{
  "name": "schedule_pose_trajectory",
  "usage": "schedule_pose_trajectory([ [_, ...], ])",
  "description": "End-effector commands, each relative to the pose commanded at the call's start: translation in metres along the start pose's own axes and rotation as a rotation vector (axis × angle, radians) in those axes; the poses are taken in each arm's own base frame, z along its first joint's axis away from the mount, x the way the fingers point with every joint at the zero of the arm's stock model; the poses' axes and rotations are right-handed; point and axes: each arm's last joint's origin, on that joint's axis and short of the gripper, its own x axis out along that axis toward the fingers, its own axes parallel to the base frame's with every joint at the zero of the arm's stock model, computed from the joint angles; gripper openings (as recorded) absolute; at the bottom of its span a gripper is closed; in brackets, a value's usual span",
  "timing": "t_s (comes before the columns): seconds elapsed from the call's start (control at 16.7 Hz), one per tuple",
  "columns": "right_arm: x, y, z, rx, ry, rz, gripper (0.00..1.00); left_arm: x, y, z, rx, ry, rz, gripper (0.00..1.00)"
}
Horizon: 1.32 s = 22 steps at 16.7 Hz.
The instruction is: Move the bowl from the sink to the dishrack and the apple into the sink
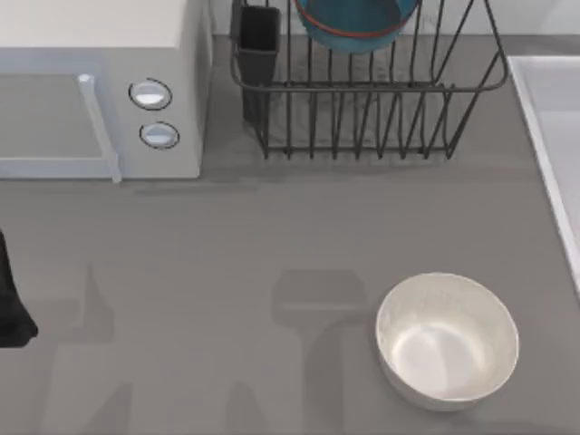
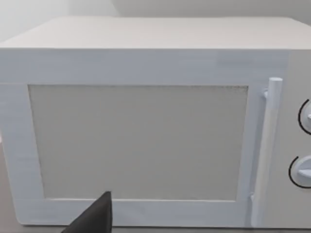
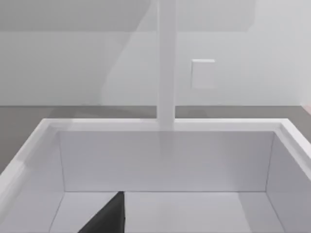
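The teal-blue bowl (image 1: 349, 25) with its orange-red band rests inside the dark wire dishrack (image 1: 381, 122) at the table's back. Along the right edge runs the pale sink (image 1: 560, 118). In the right wrist view the sink's basin (image 3: 165, 160) is bare, and a dark part of my right gripper (image 3: 109, 217) hangs over it. The apple is out of view. My left arm (image 1: 11, 308) is parked at the table's left edge. A dark part of my left gripper (image 2: 95, 219) faces the microwave door.
A white microwave (image 1: 100, 91) stands at the back left, next to the rack's dark utensil cup (image 1: 258, 45). A plain off-white bowl (image 1: 447, 340) sits at the front right. A white faucet column (image 3: 166, 63) rises behind the sink.
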Motion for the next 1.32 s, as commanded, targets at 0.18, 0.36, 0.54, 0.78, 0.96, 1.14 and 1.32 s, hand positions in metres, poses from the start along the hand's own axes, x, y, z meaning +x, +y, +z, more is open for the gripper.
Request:
schedule_pose_trajectory([
  [0.18,0.0,0.0,0.0,0.0,0.0,0.0,1.0,0.0,0.0,0.0,0.0,0.0,0.0,1.0],
  [0.36,0.0,0.0,0.0,0.0,-0.001,0.0,1.0,0.0,0.0,0.0,0.0,0.0,0.0,1.0],
  [0.54,0.002,0.003,0.01,-0.001,0.003,-0.005,1.0,0.0,0.0,0.0,0.0,0.0,0.0,1.0],
  [0.78,0.001,0.019,0.044,-0.006,0.005,-0.006,1.0,0.0,0.0,0.0,0.0,0.0,0.0,1.0],
  [0.96,-0.01,0.041,0.079,-0.007,0.006,-0.003,1.0,0.0,0.0,0.0,0.0,0.0,0.0,1.0],
  [1.14,-0.037,0.068,0.112,-0.004,0.006,-0.001,1.0,0.0,0.0,0.0,0.0,0.0,0.0,1.0],
  [1.32,-0.076,0.093,0.13,0.003,0.005,0.0,1.0,0.0,0.0,0.0,0.0,0.0,0.0,1.0],
])
